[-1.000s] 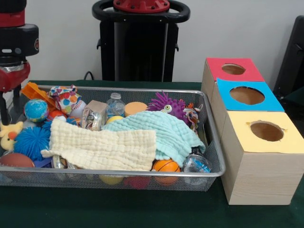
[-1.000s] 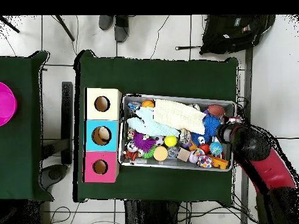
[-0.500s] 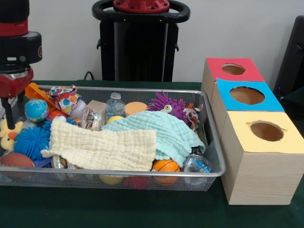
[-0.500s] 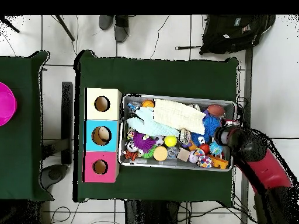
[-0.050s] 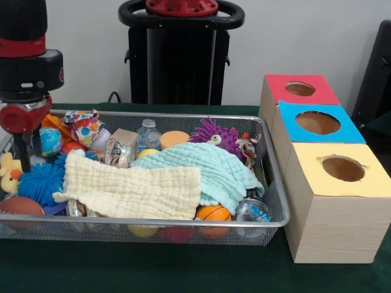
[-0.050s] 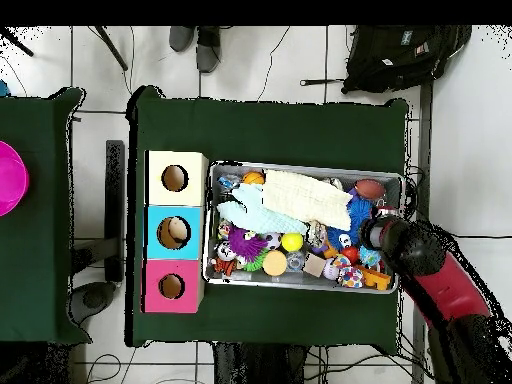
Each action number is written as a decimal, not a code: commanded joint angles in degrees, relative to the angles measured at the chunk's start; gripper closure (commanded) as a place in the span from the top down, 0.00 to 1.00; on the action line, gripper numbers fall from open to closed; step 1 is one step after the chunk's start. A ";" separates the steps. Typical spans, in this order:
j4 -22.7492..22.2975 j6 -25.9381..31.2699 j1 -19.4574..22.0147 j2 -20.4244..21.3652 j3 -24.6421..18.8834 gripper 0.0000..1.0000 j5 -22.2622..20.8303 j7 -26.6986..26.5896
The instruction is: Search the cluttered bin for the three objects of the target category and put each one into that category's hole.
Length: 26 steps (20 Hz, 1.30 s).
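front view: end effector (image 5: 27, 149) inside bin (image 5: 183, 227) edge

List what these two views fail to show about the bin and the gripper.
- Front view: whatever lies under the cream cloth and the mint cloth is covered.
- Front view: the gripper shows only dark fingers; open or shut is unclear.
- Overhead view: the arm hides the gripper and the bin's end.

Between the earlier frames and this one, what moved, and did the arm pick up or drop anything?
Only the arm moved: its claw slid further in over the bin's end by the blue spiky ball, rightward in the front view. Nothing was visibly picked up or dropped. The cloths, toys and the three boxes stayed put.
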State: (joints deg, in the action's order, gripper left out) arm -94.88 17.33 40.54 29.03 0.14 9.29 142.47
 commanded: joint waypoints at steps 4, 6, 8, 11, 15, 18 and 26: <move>0.52 -0.96 -1.49 -2.80 -2.40 1.00 -1.99 1.76; 0.88 -0.65 -1.11 -2.92 -2.48 1.00 -2.12 1.25; 1.09 -0.29 -0.72 -2.97 -2.65 1.00 -2.23 0.77; 0.97 -0.03 -0.19 -2.81 -2.96 1.00 -2.48 0.18; 0.86 0.72 0.31 -2.34 -3.04 1.00 -2.67 -0.43; 0.62 1.53 0.61 -1.62 -2.79 1.00 -2.95 -0.97; 0.54 2.97 2.43 -0.85 -3.03 1.00 -4.07 -2.81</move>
State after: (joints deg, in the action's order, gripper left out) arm -94.49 17.33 41.08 28.17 0.13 8.37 142.47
